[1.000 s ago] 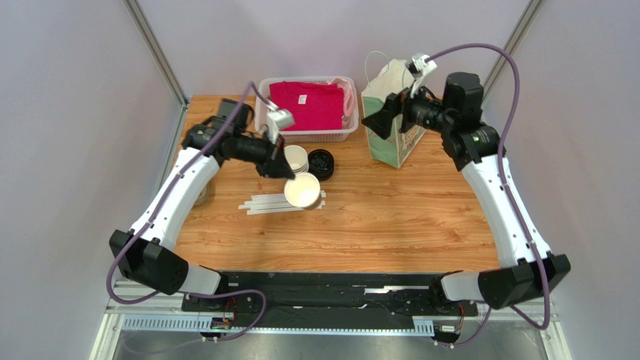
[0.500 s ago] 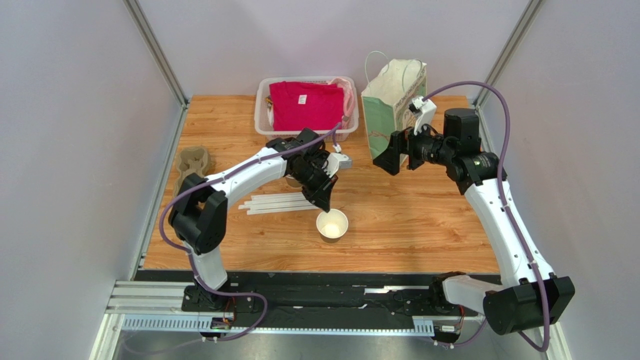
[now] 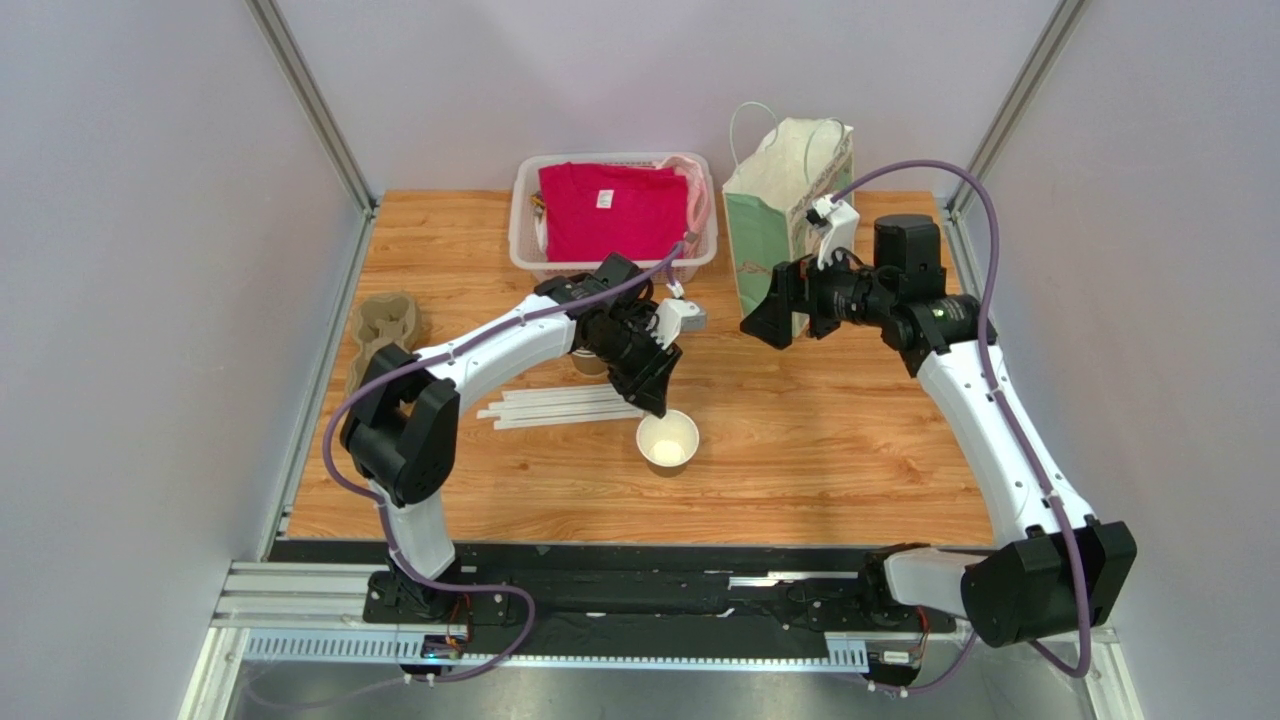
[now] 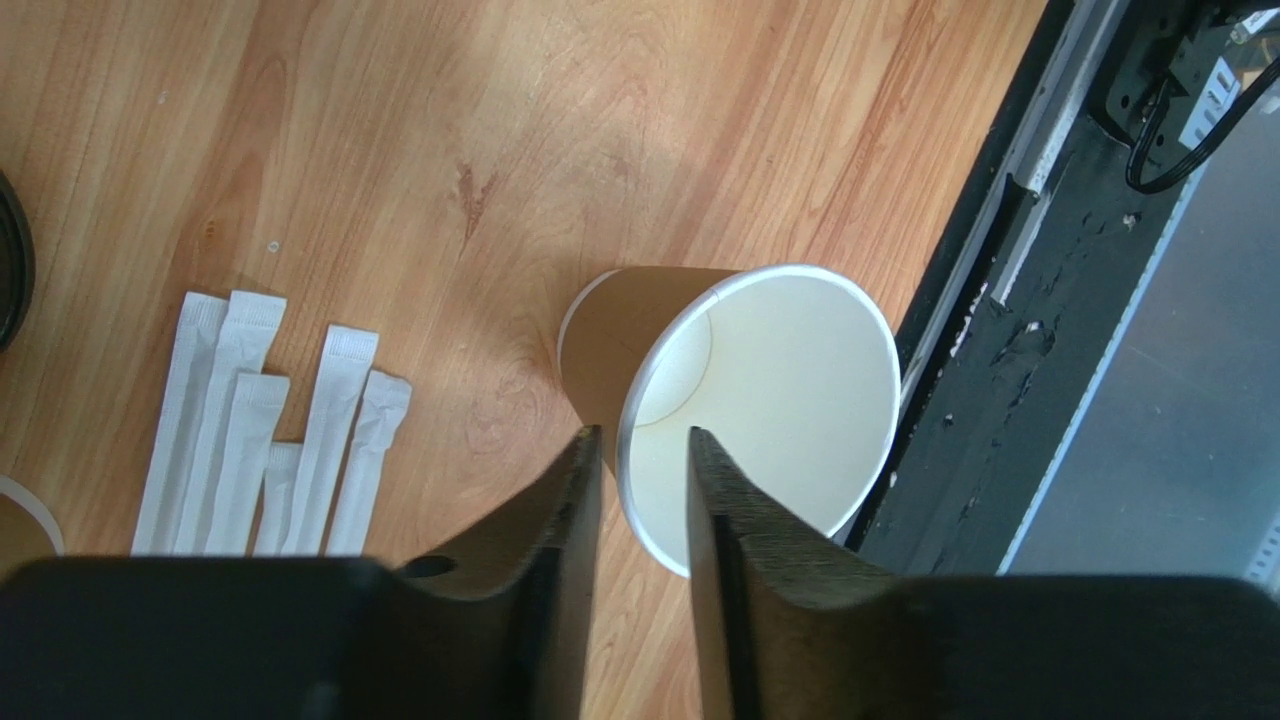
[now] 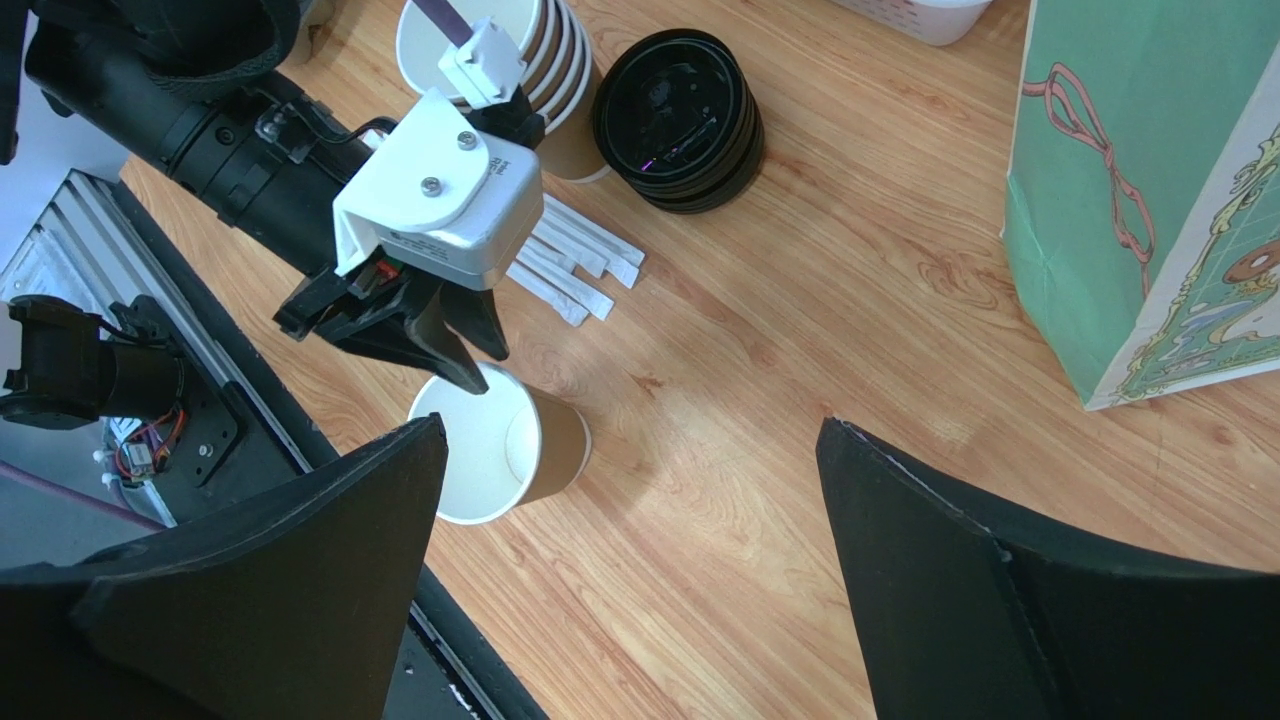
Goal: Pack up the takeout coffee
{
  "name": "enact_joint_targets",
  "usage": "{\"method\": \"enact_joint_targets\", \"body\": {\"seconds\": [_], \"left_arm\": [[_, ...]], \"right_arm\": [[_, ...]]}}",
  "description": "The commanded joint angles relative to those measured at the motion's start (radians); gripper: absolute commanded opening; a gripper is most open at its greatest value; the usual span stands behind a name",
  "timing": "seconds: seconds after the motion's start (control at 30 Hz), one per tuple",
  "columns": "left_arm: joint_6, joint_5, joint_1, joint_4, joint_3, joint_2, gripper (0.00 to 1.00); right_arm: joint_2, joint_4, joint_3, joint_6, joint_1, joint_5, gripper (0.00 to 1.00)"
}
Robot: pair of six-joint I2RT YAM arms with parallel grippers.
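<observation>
The takeout coffee cup (image 3: 666, 443) stands upright near the table's front edge, tan outside, cream inside, its top uncovered (image 4: 766, 405) (image 5: 481, 446). My left gripper (image 3: 655, 402) hangs just above its far rim. In the left wrist view the left gripper (image 4: 642, 438) has its fingers a little apart, one on each side of the rim wall, with a gap around the paper. My right gripper (image 3: 766, 308) hovers over the table to the right of the cup and in front of the bag, and its wrist view shows the right gripper (image 5: 631, 428) wide open with nothing in it.
A green and white paper bag (image 3: 789, 195) stands at the back right, beside a white basket (image 3: 526, 225) holding pink cloth. A stack of paper cups (image 5: 496, 45), a pile of black lids (image 5: 676, 120) and wrapped straws (image 3: 549, 405) lie behind the cup. A tan tray (image 3: 388, 318) lies far left.
My left arm carried the cup from beside the stack to the table's front and set it down; its fingers have since parted. The right arm came down and toward the front.
</observation>
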Motion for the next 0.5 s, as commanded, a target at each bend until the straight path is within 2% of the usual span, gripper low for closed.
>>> {"method": "enact_joint_targets", "body": {"seconds": [0.0,0.07,0.23,0.37,0.43,0.47], "left_arm": [[0.006,0.006,-0.003,0.010,0.006,-0.047,0.42],[0.009,0.015,-0.001,-0.016,0.017,-0.061,0.49],[-0.018,0.137,0.054,-0.065,0.089,-0.170,0.55],[-0.034,0.222,0.170,-0.119,0.167,-0.270,0.57],[-0.098,0.257,0.282,-0.101,0.190,-0.325,0.57],[-0.116,0.274,0.313,-0.095,0.195,-0.340,0.57]], "right_arm": [[0.014,0.022,0.042,0.000,-0.001,-0.013,1.00],[0.035,0.018,0.059,-0.003,0.002,-0.013,1.00],[0.075,0.015,0.102,-0.037,0.063,0.045,0.93],[0.159,-0.008,0.183,-0.041,0.151,0.168,0.76],[0.191,-0.010,0.233,-0.037,0.207,0.258,0.70],[0.233,-0.008,0.245,-0.032,0.224,0.291,0.63]]}}
